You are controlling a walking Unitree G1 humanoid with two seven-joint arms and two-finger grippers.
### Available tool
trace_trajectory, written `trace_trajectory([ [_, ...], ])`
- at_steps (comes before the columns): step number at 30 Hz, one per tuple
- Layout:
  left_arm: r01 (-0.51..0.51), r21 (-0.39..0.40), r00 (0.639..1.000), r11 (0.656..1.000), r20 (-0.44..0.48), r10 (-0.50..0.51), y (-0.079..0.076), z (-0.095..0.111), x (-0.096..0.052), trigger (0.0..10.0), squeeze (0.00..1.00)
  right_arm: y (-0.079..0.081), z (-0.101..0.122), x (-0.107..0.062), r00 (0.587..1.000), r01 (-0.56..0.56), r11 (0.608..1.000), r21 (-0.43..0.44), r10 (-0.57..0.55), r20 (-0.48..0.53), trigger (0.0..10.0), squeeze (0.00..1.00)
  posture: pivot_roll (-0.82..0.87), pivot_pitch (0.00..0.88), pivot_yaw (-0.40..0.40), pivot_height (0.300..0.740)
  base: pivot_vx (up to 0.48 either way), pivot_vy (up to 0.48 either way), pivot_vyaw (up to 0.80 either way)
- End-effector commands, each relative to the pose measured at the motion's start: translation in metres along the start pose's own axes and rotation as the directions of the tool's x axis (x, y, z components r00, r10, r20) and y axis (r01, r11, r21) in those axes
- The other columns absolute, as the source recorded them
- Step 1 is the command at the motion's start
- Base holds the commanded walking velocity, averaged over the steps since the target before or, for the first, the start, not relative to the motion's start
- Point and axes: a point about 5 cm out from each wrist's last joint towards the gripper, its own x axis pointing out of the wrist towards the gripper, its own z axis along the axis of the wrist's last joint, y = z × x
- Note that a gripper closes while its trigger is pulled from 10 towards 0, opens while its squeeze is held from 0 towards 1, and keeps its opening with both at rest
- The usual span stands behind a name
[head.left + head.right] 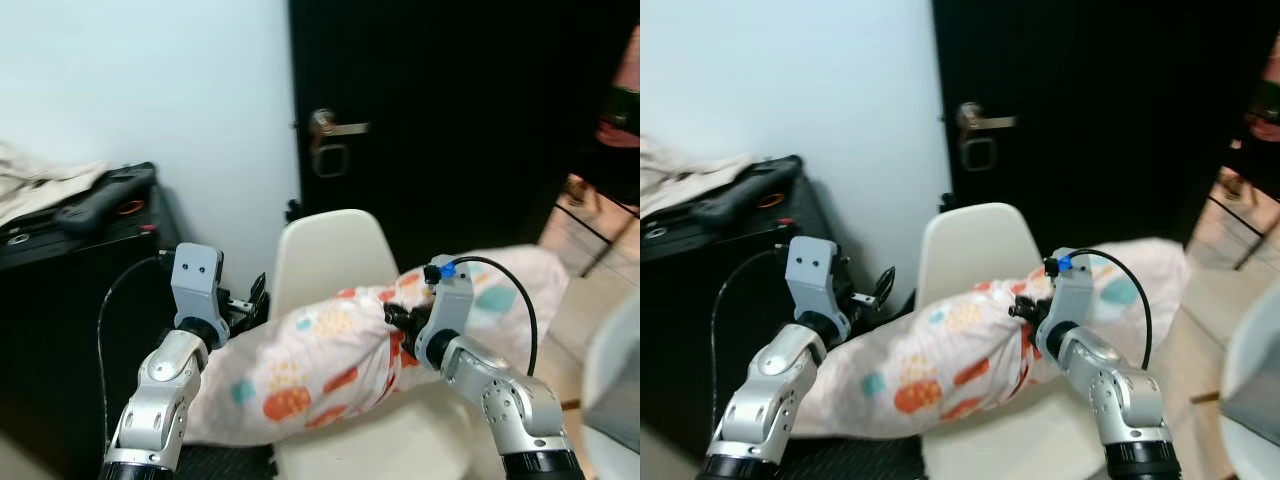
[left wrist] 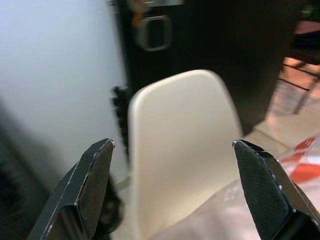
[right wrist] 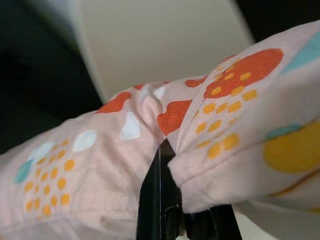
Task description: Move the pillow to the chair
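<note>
Pillow (image 1: pixel 330 365): long, pale pink, printed with orange, red, teal and white blobs. It is held slantwise above the seat of the cream chair (image 1: pixel 325 250), one end hanging past the chair's left side toward the floor, the other raised past the right side, in front of the chair back.

Right gripper (image 1: pixel 400 322): at the pillow's middle, fingers closed on a fold of the fabric; the right wrist view shows cloth bunched around a black finger (image 3: pixel 159 200).

Left gripper (image 1: pixel 248 305): just beside the pillow's left part, near the chair back's left edge. Fingers (image 2: pixel 92 182) spread wide apart, holding nothing; chair back between them in the left wrist view.

Behind the chair: black door (image 1: pixel 450 120) with a metal lever handle (image 1: pixel 335 128), white wall (image 1: pixel 150 90) to its left. Left of the robot, a black cabinet (image 1: pixel 60 300) with dark items and pale cloth (image 1: pixel 40 180) on top.

No readable writing or brand marks anywhere.
</note>
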Motion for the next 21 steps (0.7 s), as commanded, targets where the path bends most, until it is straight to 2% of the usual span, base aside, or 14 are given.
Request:
trace_trajectory([
  [1, -0.011, 0.008, 1.0, 1.0, -0.015, 0.011, 0.004, -0.002, -0.001, 10.0, 0.0, 0.01, 0.005, 0.002, 0.999, -0.032, 0.999, -0.007, 0.032, 0.015, 10.0, 0.0, -0.05, 0.0, 0.028, 0.712, 0.0, 0.0, 0.0],
  [5, -0.006, 0.004, 1.0, 1.0, -0.015, 0.006, 0.002, -0.002, -0.001, 10.0, 0.0, 0.008, 0.006, 0.002, 1.0, -0.015, 1.0, -0.004, 0.015, 0.004, 10.0, 0.0, -0.05, 0.0, 0.026, 0.702, 0.0, 0.0, 0.0],
  [8, 0.002, 0.005, 1.0, 1.0, -0.012, -0.002, 0.001, -0.001, -0.001, 10.0, 0.0, 0.004, 0.0, -0.001, 0.997, 0.005, 1.0, -0.015, -0.006, -0.079, 10.0, 0.0, -0.05, 0.0, 0.026, 0.687, 0.0, 0.0, 0.0],
  [9, 0.002, 0.005, 1.0, 1.0, -0.012, -0.002, 0.001, -0.001, -0.001, 10.0, 0.0, 0.004, 0.0, -0.001, 0.997, 0.005, 1.0, -0.015, -0.006, -0.079, 10.0, 0.0, -0.05, 0.0, 0.026, 0.687, 0.0, 0.0, 0.0],
  [10, 0.004, 0.006, 1.0, 1.0, -0.011, -0.003, 0.001, -0.001, -0.001, 10.0, 0.0, 0.007, -0.008, -0.004, 0.985, -0.023, 0.999, -0.047, 0.015, -0.171, 10.0, 0.0, -0.05, 0.0, 0.025, 0.677, 0.0, 0.0, 0.0],
  [14, 0.002, 0.007, 1.0, 1.0, -0.012, -0.002, 0.001, -0.001, 0.0, 10.0, 0.0, 0.012, -0.015, -0.007, 0.972, -0.05, 0.996, -0.068, 0.032, -0.235, 10.0, 0.0, -0.05, 0.0, 0.023, 0.662, 0.0, 0.0, 0.0],
  [21, 0.002, 0.007, 1.0, 1.0, -0.012, -0.002, 0.0, -0.001, 0.0, 10.0, 0.0, 0.016, -0.014, -0.006, 0.97, -0.062, 0.996, -0.066, 0.045, -0.239, 10.0, 0.0, -0.06, 0.0, 0.024, 0.647, 0.0, 0.0, 0.0],
])
